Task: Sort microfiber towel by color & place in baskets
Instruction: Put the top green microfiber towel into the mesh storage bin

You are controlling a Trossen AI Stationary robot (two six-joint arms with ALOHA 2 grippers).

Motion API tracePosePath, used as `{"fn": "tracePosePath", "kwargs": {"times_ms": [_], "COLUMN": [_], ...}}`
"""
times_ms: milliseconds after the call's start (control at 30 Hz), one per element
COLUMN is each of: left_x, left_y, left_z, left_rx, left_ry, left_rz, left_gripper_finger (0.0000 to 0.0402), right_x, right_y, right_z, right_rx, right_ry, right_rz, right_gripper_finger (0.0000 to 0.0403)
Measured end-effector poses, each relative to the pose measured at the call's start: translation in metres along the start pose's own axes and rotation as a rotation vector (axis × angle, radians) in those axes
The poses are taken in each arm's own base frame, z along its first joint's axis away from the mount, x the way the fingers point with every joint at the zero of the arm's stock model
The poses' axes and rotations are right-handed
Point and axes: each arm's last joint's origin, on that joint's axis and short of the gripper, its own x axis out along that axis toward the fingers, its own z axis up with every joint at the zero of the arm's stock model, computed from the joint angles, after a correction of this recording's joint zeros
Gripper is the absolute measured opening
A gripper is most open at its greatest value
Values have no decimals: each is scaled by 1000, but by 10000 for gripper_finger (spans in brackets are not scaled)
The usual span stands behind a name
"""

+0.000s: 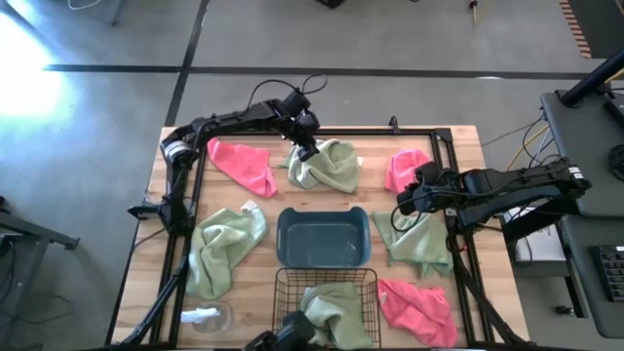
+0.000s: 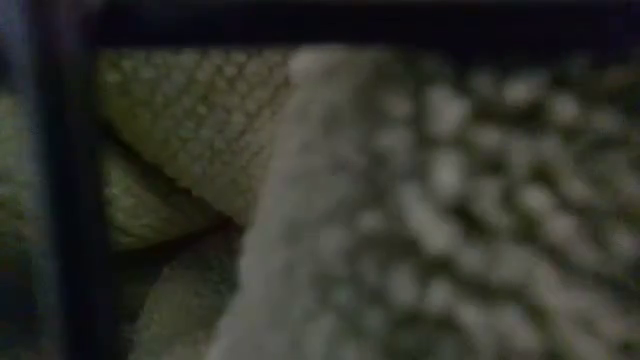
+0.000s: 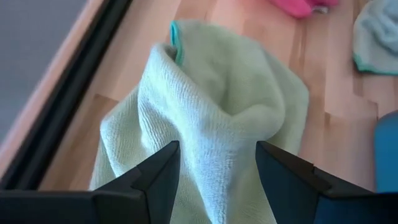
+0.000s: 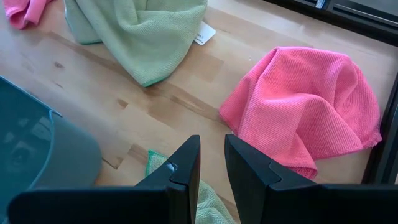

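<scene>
A pale wooden table (image 1: 458, 146) with a black frame holds two dark robot arms, scattered cloths and two baskets. The blue-grey rounded plastic bin (image 1: 324, 237) sits between the two grippers, toward the table's near side, and appears empty. Just beyond it from the grippers, at the near edge, the black wire-mesh basket (image 1: 292, 292) holds a sage green microfiber towel (image 1: 336, 310). The left gripper (image 1: 308, 148) hovers at the far side, its fingers (image 3: 163, 177) partly open and straddling a crumpled sage green towel (image 3: 214, 124) without closing on it. The right gripper (image 1: 408, 200) hangs near the right side, its fingers (image 4: 186, 165) drawn close with a narrow gap and nothing between them. A bright pink towel (image 4: 308, 106) lies just ahead of it, and another green towel (image 1: 421, 244) lies under it. Further pink towels (image 1: 244, 164) (image 1: 417, 304) and a green one (image 1: 222, 246) lie well away.
</scene>
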Motion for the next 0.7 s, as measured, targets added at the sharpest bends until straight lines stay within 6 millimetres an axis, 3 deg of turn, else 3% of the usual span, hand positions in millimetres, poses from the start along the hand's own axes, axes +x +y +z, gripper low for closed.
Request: {"fn": "tracePosePath", "kwargs": {"times_ms": [433, 700], "left_x": [12, 21], "left_y": [6, 12], "left_z": [7, 22], "left_rx": [-95, -128], "left_ry": [24, 135], "left_rz": [-63, -118], "left_gripper_finger": [187, 106], "right_x": [0, 0], "right_y": [0, 0], "right_z": [0, 0], "right_rx": [-1, -1], "right_ry": [0, 0], "right_rz": [-1, -1], "right_gripper_finger": [68, 68]}}
